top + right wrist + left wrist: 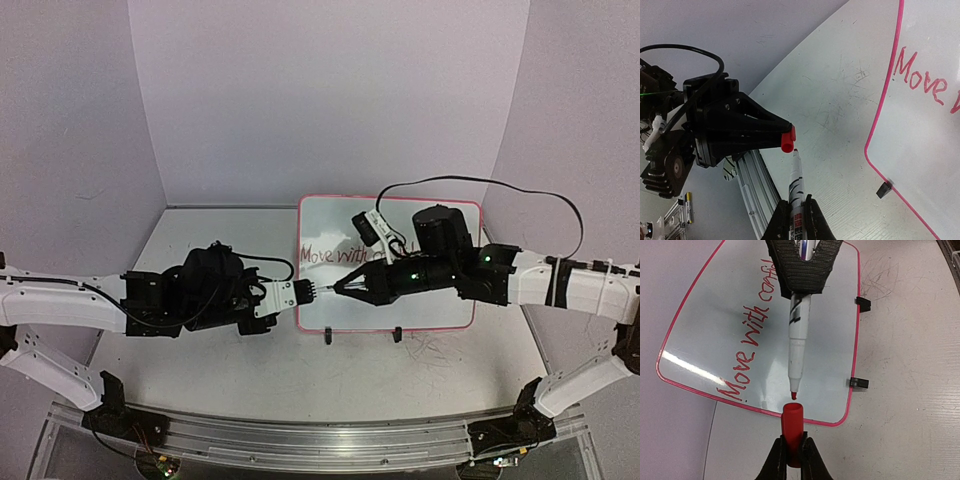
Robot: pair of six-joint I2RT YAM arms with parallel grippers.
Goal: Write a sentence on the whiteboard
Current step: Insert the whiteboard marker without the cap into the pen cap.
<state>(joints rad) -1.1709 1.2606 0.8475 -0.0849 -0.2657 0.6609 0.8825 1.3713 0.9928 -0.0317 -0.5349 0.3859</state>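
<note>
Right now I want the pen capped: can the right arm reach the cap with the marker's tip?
Probably yes: the marker points tip-first at the red cap, its open mouth facing it, nothing between.

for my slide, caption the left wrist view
Left gripper holds the cap just off the marker tip; right gripper holds the marker over the whiteboard.

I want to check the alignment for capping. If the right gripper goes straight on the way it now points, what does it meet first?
The marker in the right gripper would reach the red cap in the left gripper first, its tip probably entering the open mouth; depth alignment is unsure.
</note>
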